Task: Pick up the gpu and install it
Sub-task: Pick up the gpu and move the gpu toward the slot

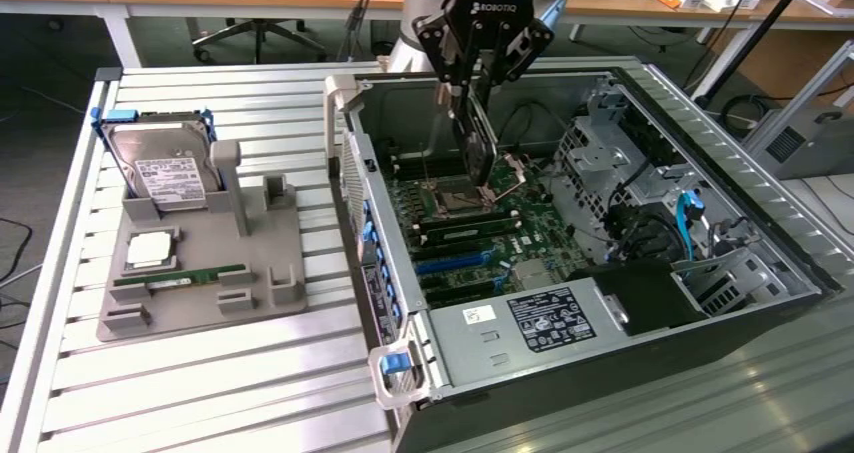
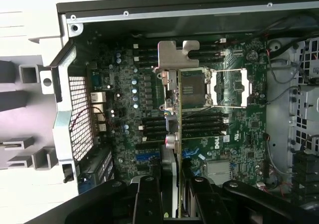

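1. The gripper (image 1: 474,91) pinches the gpu (image 1: 475,148) by its upper edge.
2. The gpu hangs upright inside the open computer case (image 1: 350,163), over the motherboard (image 1: 523,238).

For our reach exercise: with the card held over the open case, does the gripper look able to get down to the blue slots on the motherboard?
Probably yes: the case lies open, the gripper holds the gpu above the motherboard, and nothing visibly stands over the blue slots.
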Action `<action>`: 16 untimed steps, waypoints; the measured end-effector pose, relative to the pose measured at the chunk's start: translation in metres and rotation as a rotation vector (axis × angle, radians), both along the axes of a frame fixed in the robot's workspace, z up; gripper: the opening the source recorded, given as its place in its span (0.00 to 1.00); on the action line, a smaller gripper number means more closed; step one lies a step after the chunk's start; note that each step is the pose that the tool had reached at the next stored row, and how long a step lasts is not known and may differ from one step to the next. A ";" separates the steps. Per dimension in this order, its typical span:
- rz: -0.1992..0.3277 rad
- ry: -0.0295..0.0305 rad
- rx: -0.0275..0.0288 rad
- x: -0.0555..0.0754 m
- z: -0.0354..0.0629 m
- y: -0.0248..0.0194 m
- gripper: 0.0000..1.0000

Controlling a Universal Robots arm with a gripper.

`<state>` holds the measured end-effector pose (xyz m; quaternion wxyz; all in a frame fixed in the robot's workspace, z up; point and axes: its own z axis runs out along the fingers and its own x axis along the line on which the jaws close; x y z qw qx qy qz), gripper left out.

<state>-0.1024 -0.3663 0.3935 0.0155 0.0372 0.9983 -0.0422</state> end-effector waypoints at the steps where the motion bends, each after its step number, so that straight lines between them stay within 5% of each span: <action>1: 0.000 0.0000 -0.0003 0.000 -0.0001 0.0000 0.27; 16: 0.000 0.0000 -0.0033 0.006 -0.0026 0.0000 0.27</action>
